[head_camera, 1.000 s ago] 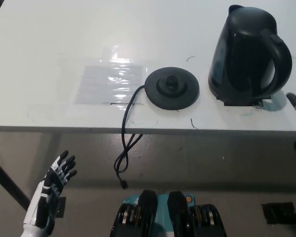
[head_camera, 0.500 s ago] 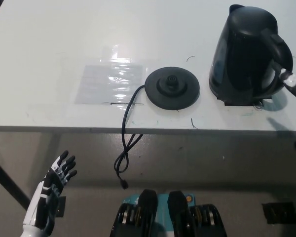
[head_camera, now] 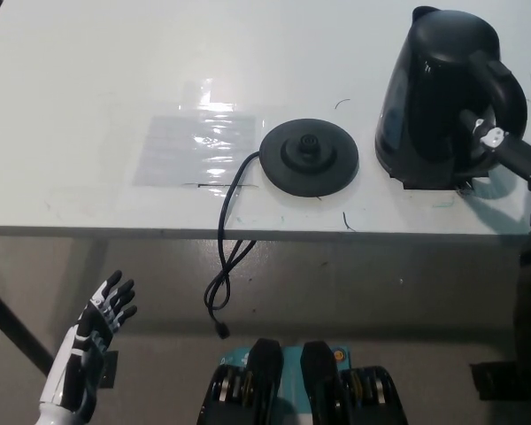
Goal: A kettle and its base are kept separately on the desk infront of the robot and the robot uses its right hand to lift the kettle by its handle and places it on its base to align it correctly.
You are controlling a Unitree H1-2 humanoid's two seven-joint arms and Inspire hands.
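A black kettle (head_camera: 438,93) stands upright on the white desk at the right, its handle (head_camera: 506,97) facing the right edge. Its round black base (head_camera: 309,158) lies to the kettle's left, apart from it, with a cord (head_camera: 227,257) hanging over the desk's front edge. My black right hand (head_camera: 518,146) comes in from the right edge, one finger reaching into the handle's opening, the fingers spread and not closed on it. My white left hand (head_camera: 96,341) rests open below the desk at the lower left.
A clear plastic sheet (head_camera: 197,149) is taped flat on the desk (head_camera: 115,53) left of the base. The desk's front edge runs across the middle of the picture, with grey floor below it.
My right hand has moved up and left from the picture's right edge to the kettle's handle. The kettle, the base and my left hand have not moved.
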